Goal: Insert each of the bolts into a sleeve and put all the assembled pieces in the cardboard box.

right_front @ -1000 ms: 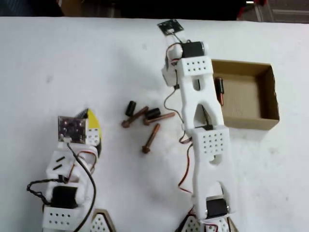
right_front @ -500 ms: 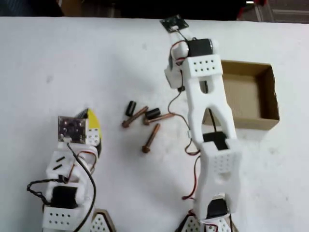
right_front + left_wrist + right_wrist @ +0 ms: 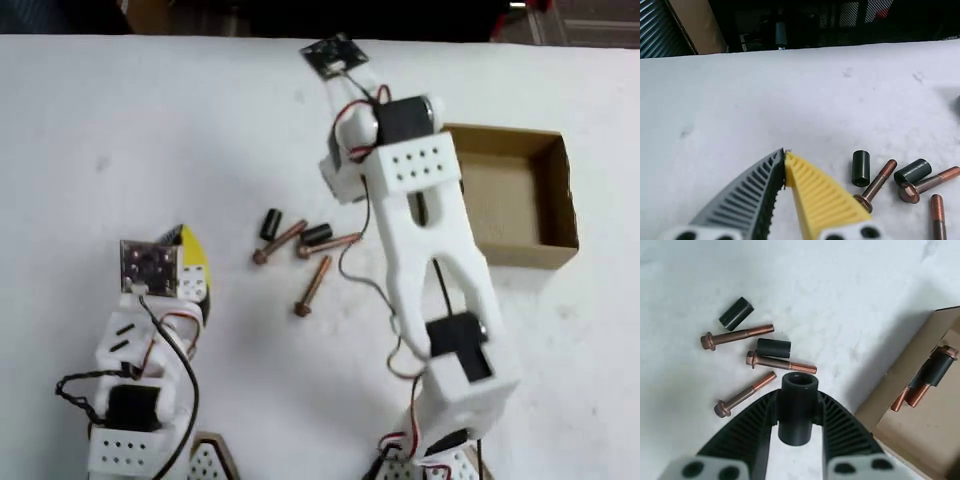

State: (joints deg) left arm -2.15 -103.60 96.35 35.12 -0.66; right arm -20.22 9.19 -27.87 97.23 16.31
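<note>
Our right gripper [image 3: 798,396] is clamped on a black sleeve [image 3: 799,412], whose open bore faces the wrist camera. The 3 loose bolts [image 3: 312,285] lie on the table [image 3: 150,120] between the 2 arms, on the side of this gripper away from the cardboard box [image 3: 563,190]. All 3 lie flat with heads toward the left arm and threaded ends toward the right. The middle bolt [image 3: 781,363] lies closest to the held sleeve. Our left gripper [image 3: 784,155], pressed together and empty, sits just beside the heads, so we judge it better placed to lift a bolt and feed its threads into the bore.
</note>
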